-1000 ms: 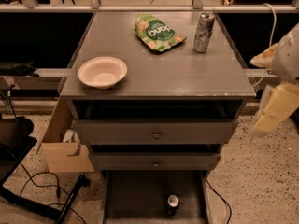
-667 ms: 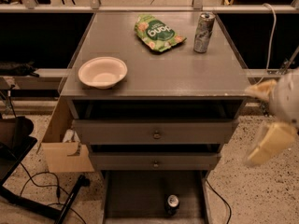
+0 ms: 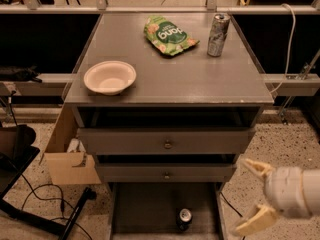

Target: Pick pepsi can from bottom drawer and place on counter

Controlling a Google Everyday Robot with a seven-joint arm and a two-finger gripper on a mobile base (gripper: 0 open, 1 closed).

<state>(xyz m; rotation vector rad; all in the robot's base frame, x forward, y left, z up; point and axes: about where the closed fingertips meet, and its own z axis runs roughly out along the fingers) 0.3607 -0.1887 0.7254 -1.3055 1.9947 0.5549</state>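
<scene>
The pepsi can [image 3: 184,219] stands upright on the dark floor of the pulled-out bottom drawer [image 3: 145,209], near its front right, with its silver top showing. My gripper [image 3: 252,196] is at the lower right, beside the cabinet and right of the drawer. Its two pale fingers point left and are spread open with nothing between them. It is level with the drawer and well apart from the can. The counter [image 3: 200,79] is the grey cabinet top above.
On the counter stand a white bowl [image 3: 109,77], a green snack bag [image 3: 168,34] and a tall slim silver can [image 3: 218,35]. Two knobbed drawers [image 3: 167,144] sit closed above the bottom one. A cardboard box [image 3: 67,154] and cables lie on the floor at left.
My gripper has dropped from beside the counter's right edge down to the level of the bottom drawer. The can and counter items have not moved.
</scene>
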